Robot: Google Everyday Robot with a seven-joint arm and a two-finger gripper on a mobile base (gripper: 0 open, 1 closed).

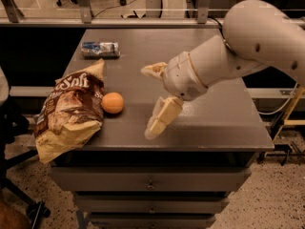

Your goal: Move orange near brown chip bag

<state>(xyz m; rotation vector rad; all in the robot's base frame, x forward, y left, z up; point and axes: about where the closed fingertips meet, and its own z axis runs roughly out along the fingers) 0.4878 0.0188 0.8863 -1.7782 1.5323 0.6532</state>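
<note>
The orange [112, 102] lies on the grey table [214, 113], right beside the brown chip bag [71, 113], which hangs over the table's front left corner. My gripper [151, 99] is open and empty, above the table to the right of the orange and clear of it. One finger [153, 70] points back-left, the other finger [161, 118] hangs toward the front edge.
A small blue-silver can [100, 49] lies on its side at the back left of the table. Drawers [150, 180] sit under the tabletop. Chair bases stand on the floor behind, and a dark chair is at the far left.
</note>
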